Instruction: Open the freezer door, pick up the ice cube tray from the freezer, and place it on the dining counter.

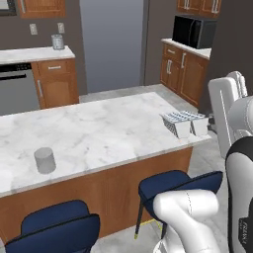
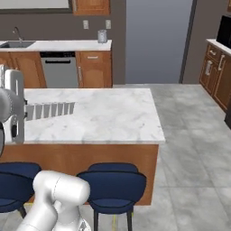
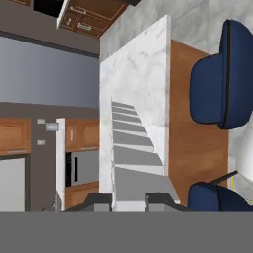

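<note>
Closest to the cameras are the round dark blue stools (image 2: 113, 185) tucked in beside the brown wooden base of the big white table with grey veins in its marble top (image 1: 99, 133). The robot's hand (image 3: 129, 200) is at the near edge of this table, and its two small dark fingers (image 3: 99, 200) press on the end of the small pale blue-white ice cube tray with rows of little square cells (image 3: 133, 148), so the hand is clamped on the tray. In the left base view the tray (image 1: 184, 122) sits at the right end of the table top, right by the edge, and it looks like it touches the marble, but I cannot tell for sure. In the right base view the tray (image 2: 49, 109) pokes out from behind the white arm over the left part of the table. A small see-through grey cup (image 1: 45, 160) stands on the table too, well apart from the tray, near the other end. Farther back there is a grey dishwasher (image 2: 60, 69) set in brown wooden cupboards (image 1: 55, 81). A little grey jar (image 1: 58, 42) stands on the white top above them. A black microwave (image 1: 193, 31) sits on the far cupboard at the right.
</note>
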